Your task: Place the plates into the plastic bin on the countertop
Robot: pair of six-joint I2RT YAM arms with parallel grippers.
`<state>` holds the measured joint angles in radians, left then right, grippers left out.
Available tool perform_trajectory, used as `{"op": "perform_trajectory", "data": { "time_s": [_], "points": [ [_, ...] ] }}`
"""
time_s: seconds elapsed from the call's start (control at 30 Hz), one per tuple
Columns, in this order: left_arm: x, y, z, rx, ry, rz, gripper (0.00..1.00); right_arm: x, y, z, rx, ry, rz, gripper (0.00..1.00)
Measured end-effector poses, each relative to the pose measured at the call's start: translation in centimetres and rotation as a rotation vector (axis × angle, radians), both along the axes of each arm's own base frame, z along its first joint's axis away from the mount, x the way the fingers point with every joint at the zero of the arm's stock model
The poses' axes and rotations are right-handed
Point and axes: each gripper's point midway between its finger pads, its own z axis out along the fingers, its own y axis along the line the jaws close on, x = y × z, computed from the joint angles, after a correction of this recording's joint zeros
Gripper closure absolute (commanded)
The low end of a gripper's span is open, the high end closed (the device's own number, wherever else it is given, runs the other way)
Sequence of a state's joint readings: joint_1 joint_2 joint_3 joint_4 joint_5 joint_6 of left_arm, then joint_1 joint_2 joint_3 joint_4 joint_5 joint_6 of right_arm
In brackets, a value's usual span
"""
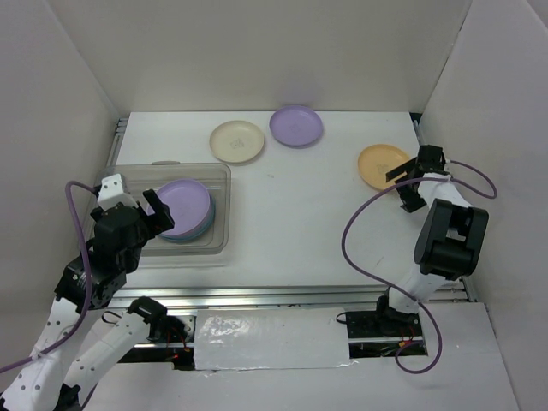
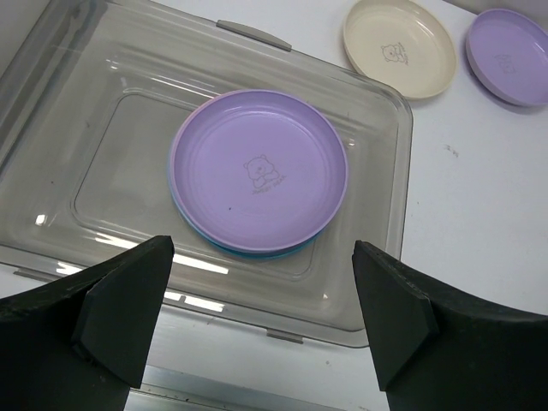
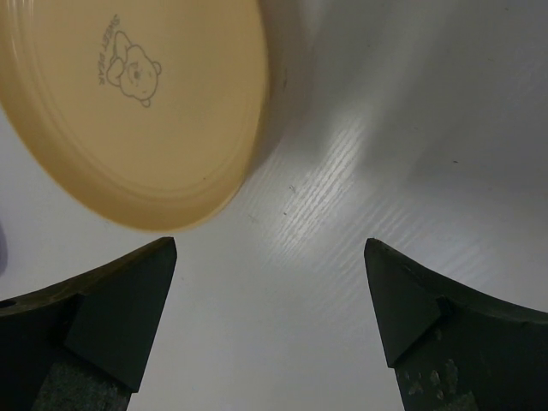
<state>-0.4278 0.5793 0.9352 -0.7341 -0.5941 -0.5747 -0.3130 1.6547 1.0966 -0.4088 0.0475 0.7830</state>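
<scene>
Left end effector hung wide open, empty, above the clear bin at frame left. In it, a lilac plate sat stacked on a blue one, probably to save room. Right end effector, also spread, hovered by the orange plate at right, likely lining up on its rim. The cream plate lay on the surface up top.

Free countertop — bin to orange plate

Smoky clear bin; in it a lilac plate with a faint bear outline, blue plate rim beneath. Cream plate and second lilac plate, each with a small bear print. Orange plate with grey bear and lettering, on white countertop.
</scene>
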Motion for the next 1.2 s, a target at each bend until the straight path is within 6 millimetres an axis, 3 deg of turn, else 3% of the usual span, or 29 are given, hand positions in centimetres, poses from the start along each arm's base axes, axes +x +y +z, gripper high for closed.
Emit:
{"op": "perform_trajectory", "data": {
  "time_s": [0.3,0.5,0.7,0.83,0.9,0.93,1.07,1.1,1.2],
  "points": [
    [0.4,-0.5,-0.5,0.006,0.028,-0.021,0.02,1.7,-0.7,-4.0,0.09,0.017,0.005,0.03],
    [0.5,-0.6,-0.7,0.023,0.038,-0.032,0.02,3.4,-0.9,-4.0,0.11,-0.029,-0.002,0.05],
    [0.7,-0.7,-0.9,0.026,0.046,-0.034,0.02,5.4,-1.2,-4.0,0.107,-0.012,-0.028,0.17],
    [0.7,-0.7,-0.9,0.026,0.047,-0.034,0.02,5.4,-0.8,-4.3,0.094,0.025,-0.049,0.38],
    [0.7,-0.7,-0.9,0.027,0.047,-0.034,0.02,5.3,-0.7,-4.4,0.087,0.048,-0.057,0.44],
    [0.7,-0.7,-0.9,0.027,0.047,-0.034,0.02,5.4,-0.7,-4.4,0.084,0.057,-0.061,0.55],
    [0.7,-0.7,-0.9,0.026,0.046,-0.034,0.02,5.8,-0.6,-4.7,0.066,0.088,-0.06,0.8],
    [0.7,-0.7,-0.9,0.026,0.046,-0.034,0.02,5.8,-0.5,-4.7,0.064,0.093,-0.059,0.96],
    [0.7,-0.7,-0.8,0.025,0.044,-0.034,0.01,6.1,-0.3,-4.5,0.07,0.08,-0.06,1.0]
  ]
}}
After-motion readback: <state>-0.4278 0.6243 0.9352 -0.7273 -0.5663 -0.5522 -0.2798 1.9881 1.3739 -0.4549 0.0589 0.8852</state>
